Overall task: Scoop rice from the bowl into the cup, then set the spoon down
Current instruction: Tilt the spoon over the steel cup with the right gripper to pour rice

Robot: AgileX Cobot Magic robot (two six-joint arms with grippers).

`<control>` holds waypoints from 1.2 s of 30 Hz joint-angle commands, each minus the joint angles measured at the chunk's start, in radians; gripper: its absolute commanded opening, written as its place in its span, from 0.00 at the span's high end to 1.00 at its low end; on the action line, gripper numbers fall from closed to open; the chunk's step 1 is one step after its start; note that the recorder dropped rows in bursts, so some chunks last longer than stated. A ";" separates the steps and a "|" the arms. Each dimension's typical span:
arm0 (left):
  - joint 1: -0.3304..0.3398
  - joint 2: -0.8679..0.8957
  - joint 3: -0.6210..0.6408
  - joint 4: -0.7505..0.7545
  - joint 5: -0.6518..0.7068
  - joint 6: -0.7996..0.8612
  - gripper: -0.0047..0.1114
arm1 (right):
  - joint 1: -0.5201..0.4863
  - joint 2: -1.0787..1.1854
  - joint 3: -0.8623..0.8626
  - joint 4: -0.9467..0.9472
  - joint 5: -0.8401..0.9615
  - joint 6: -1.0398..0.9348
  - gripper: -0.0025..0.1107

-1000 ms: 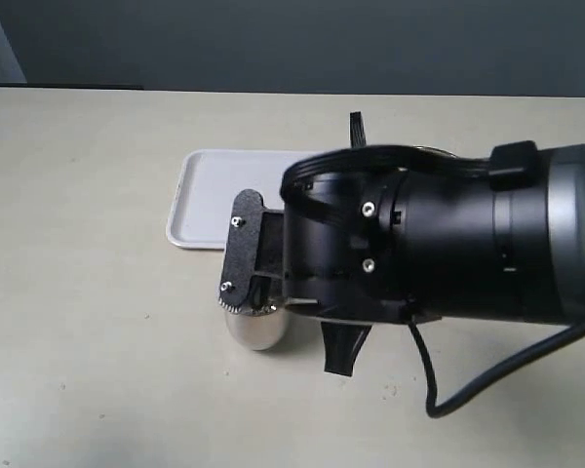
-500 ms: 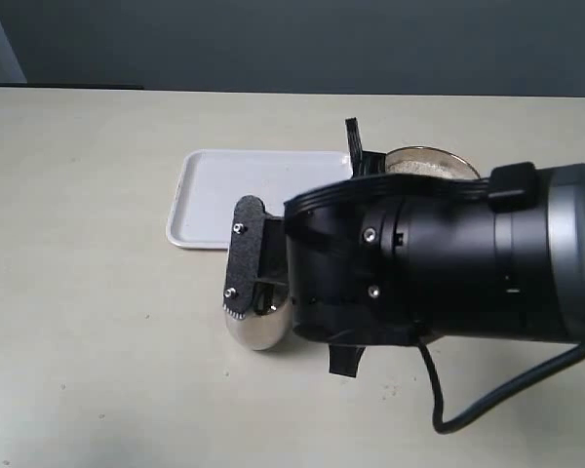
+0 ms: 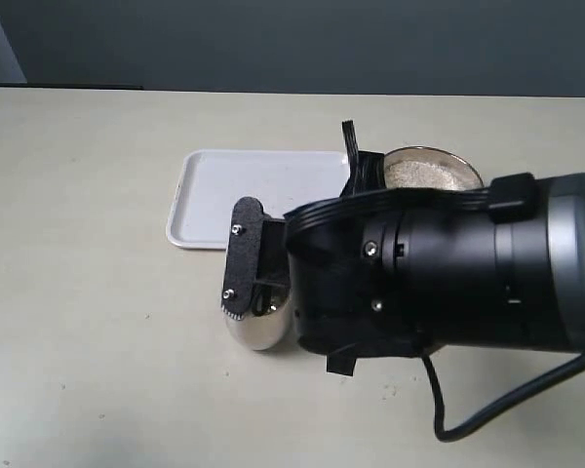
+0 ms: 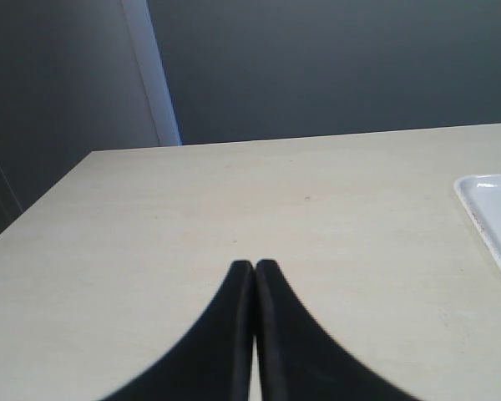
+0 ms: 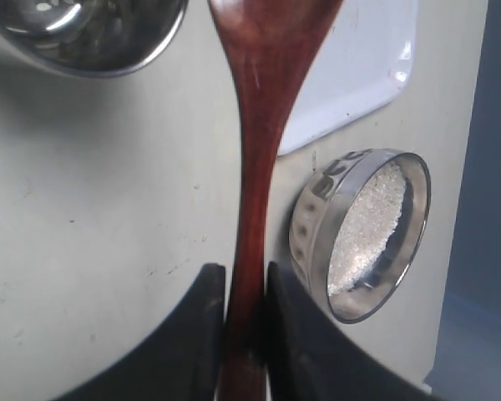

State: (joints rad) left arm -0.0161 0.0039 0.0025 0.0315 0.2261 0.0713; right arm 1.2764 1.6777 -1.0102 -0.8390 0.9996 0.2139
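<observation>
My right gripper (image 5: 238, 271) is shut on the long handle of the reddish-brown wooden spoon (image 5: 263, 125). The spoon's head runs out of the picture beside the rim of the steel cup (image 5: 92, 33), so what it carries is hidden. The dotted steel bowl (image 5: 313, 230) sits just beside the fingers, with white rice (image 5: 367, 221) inside. In the exterior view the right gripper (image 3: 238, 288) hangs over the cup (image 3: 258, 330), the bowl (image 3: 468, 174) with its rice (image 3: 429, 174) is behind the arm, and the spoon is hidden. My left gripper (image 4: 254, 266) is shut and empty over bare table.
A white rectangular tray (image 3: 244, 190) lies behind the cup, left of the bowl; its corner shows as the tray (image 5: 359, 67) and the tray (image 4: 493, 209) in the wrist views. The bulky black right arm (image 3: 448, 273) and its cable cover the table's right half.
The right arm has shifted toward the near side of the table, uncovering the bowl of rice behind it. The gripper end stays over the cup.
</observation>
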 commanded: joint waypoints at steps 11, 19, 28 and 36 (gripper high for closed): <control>-0.006 -0.004 -0.003 0.000 -0.009 -0.005 0.96 | 0.003 -0.009 0.003 0.018 -0.010 0.058 0.98; -0.006 -0.004 -0.003 0.000 -0.009 -0.005 0.96 | 0.003 -0.009 0.003 0.028 -0.023 0.102 0.98; -0.006 -0.004 -0.003 0.000 -0.009 -0.005 0.96 | 0.003 -0.009 0.003 0.063 -0.057 0.102 0.98; -0.006 -0.004 -0.003 0.000 -0.009 -0.005 0.96 | 0.003 -0.011 0.003 0.059 -0.063 0.102 0.98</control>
State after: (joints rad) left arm -0.0161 0.0039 0.0025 0.0315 0.2261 0.0713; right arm 1.2767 1.6777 -1.0096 -0.7754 0.9481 0.3129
